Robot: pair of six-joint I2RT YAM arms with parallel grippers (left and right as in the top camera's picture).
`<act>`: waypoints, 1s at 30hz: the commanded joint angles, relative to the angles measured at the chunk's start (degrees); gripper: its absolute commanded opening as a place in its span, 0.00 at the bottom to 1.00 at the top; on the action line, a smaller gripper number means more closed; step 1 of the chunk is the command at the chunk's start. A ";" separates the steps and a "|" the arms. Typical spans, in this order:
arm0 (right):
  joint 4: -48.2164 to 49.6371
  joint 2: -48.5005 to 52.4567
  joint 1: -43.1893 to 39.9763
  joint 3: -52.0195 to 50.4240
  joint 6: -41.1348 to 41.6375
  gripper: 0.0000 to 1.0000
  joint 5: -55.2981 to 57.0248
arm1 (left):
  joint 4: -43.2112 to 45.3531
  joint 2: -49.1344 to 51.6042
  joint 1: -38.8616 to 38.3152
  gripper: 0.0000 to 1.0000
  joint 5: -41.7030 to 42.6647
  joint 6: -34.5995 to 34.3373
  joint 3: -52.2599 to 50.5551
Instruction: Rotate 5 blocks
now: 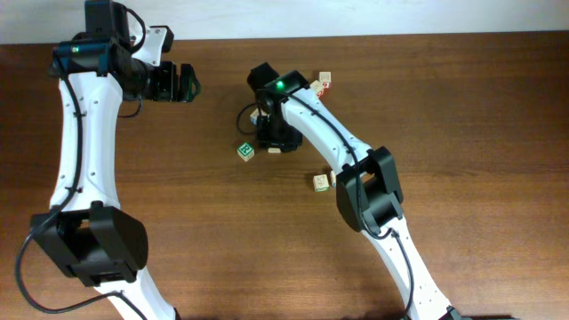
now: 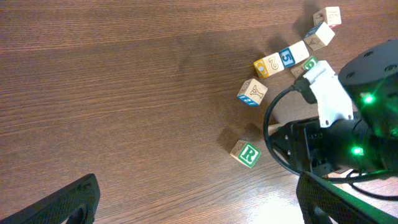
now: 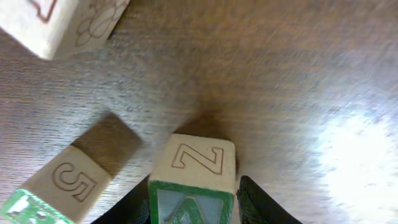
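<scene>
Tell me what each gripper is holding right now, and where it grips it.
The right gripper is part open around the Z block, not yet gripping it; the left gripper is open, holding nothing.

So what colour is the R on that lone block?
Green, on the R block; left wrist view shows it best.

Robotics lab: left arm (image 1: 76, 133), right arm (image 1: 329, 133), wooden table (image 1: 480, 107)

Dark brown wood-grain table top (image 1: 471, 98) — fine straight grain, fills nearly every view. Pale off-white strip (image 1: 400, 16) along its far edge, overhead view; wall or floor, cannot tell. Bright glare patch (image 3: 357, 158) — right-wrist view.
</scene>
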 commanded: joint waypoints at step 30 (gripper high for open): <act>-22.75 -0.87 0.83 -2.95 -11.58 0.19 -0.81 | 0.11 0.17 -0.20 0.99 0.02 1.14 0.94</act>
